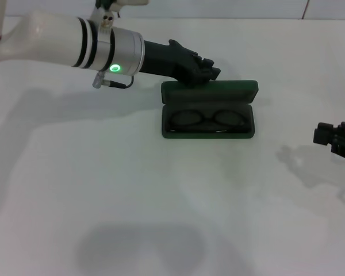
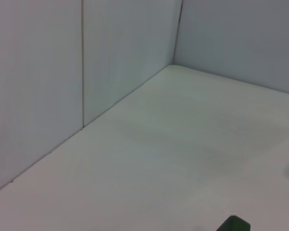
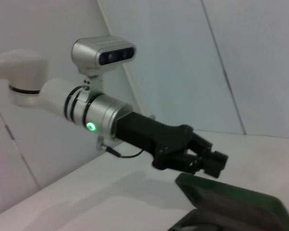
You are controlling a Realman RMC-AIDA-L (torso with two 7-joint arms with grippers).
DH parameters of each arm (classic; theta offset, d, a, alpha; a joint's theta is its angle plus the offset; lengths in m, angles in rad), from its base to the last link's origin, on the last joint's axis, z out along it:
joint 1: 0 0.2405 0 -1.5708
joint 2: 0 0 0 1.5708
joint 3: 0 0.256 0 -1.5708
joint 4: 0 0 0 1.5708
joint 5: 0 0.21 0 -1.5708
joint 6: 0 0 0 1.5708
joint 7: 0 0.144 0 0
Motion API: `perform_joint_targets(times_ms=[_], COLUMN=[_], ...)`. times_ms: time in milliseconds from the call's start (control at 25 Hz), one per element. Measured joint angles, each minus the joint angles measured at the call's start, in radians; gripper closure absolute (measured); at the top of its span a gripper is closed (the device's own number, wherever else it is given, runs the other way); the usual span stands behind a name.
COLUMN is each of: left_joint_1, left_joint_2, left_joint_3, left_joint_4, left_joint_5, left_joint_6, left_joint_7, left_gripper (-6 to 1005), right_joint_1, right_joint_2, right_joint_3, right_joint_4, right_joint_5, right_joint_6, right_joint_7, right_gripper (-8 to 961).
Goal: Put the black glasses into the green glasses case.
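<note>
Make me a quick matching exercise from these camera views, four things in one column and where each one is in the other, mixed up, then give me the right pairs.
Things:
1. black glasses
2. green glasses case
3. left tool
4. right tool

Places:
A. at the table's right edge, away from the case
B. at the back edge of the raised lid
C. lying inside the lower half of the case
D. open on the white table, lid up

Pairs: 1-C, 2-D, 3-B, 4-A
</note>
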Motion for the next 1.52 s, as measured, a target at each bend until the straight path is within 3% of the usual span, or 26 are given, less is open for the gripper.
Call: perform_joint_targets(times_ms=[360,520,880,1200,1360,1520], left_joint_1=[-0.003,-0.003,0.008,0.011,0.076,0.246], left_joint_2=[-0.036,-0.040,-0.037,-0.063,-0.059,-0.060], left_joint_3=[-0.002,-0.002,0.005,0.001,-0.041,-0.210], left_joint_4=[0.009,0.009,0.009,0.050,0.223,0.433], left_joint_5=[0.066,0.078,0.151,0.282,0.289,0.293], left_joint_6=[-0.044,-0.038,0.053,0.160,0.249,0.396], left_joint_7=[-0.001,-0.002,-0.050,-0.101,-0.113,-0.135], left_gripper=[765,765,766,765,766,766], right_joint_1=[0.006,0.006,0.007,0.007,-0.002,0.004], right_joint_2=[0.001,0.000,0.000,0.002,-0.003,-0.003], right_joint_3=[0.001,0.001,0.001,-0.001,-0.001,-0.003], right_joint_4=[0.014,0.016,0.028,0.024,0.023,0.028], right_joint_5=[0.000,0.000,0.000,0.001,-0.001,-0.003], right_joint_6=[0.027,0.033,0.039,0.032,0.004,-0.042], right_joint_7=[0.002,0.001,0.001,0.001,0.001,-0.042], right_gripper=[810,810,810,806,797,787])
